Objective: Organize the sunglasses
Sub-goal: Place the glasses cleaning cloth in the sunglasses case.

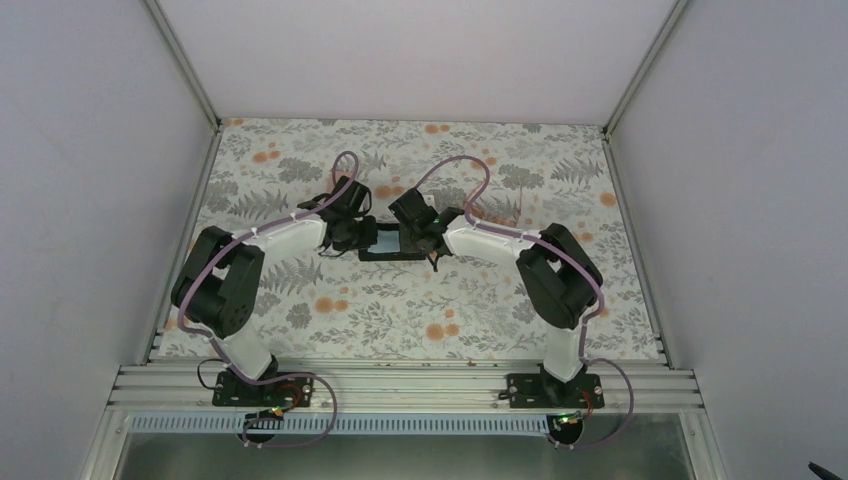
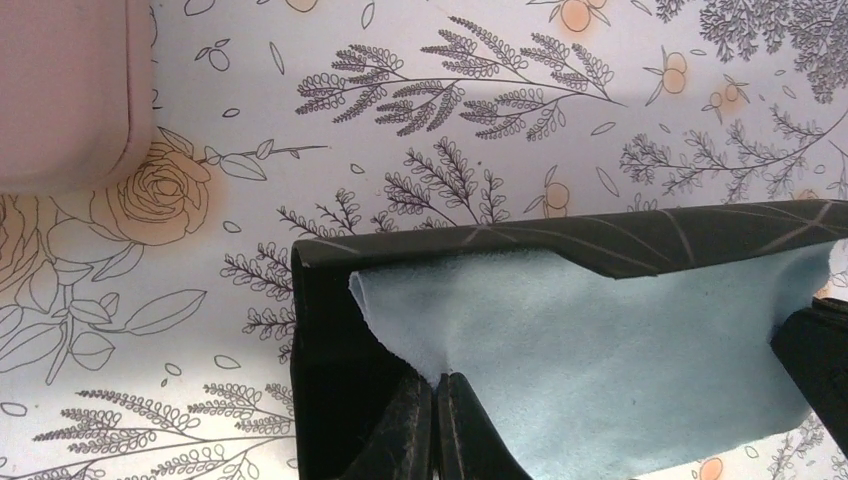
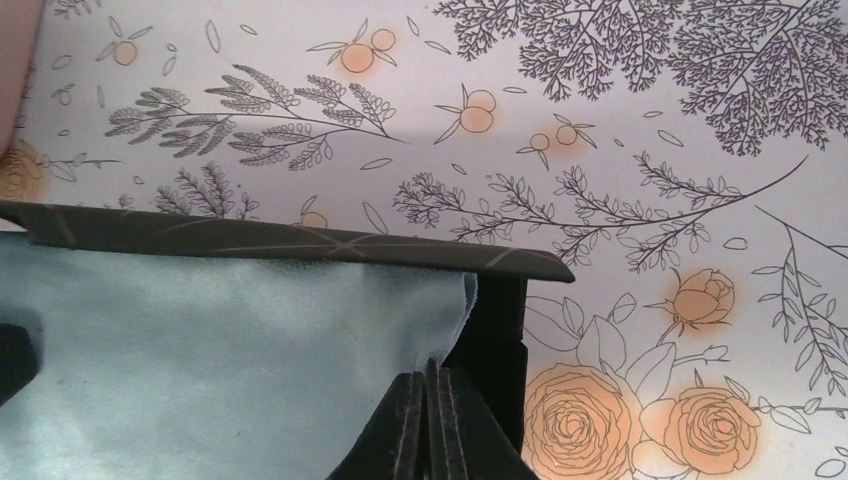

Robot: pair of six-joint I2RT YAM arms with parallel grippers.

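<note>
Table point(image 1: 420, 320) under a floral print, pale walls on three sides. Left arm point(image 1: 225, 280) and right arm point(image 1: 555, 275) both reach inward and meet at mid-table over a black case point(image 1: 390, 252). From the wrist cameras I see the case's far edge raised and marked with thin pale lines. A light-blue cloth point(image 2: 600, 360) spreads across its inside from one end to the other. A pink case point(image 2: 60, 90) sits off the black one's far left corner, apart from it. The left gripper point(image 2: 436, 385) has its fingers pressed together, pinching the cloth's left edge. The right gripper point(image 3: 431, 378) is likewise closed tight, on the cloth's right edge. I find the sunglasses in no view and cannot tell whether they lie beneath the cloth.
</note>
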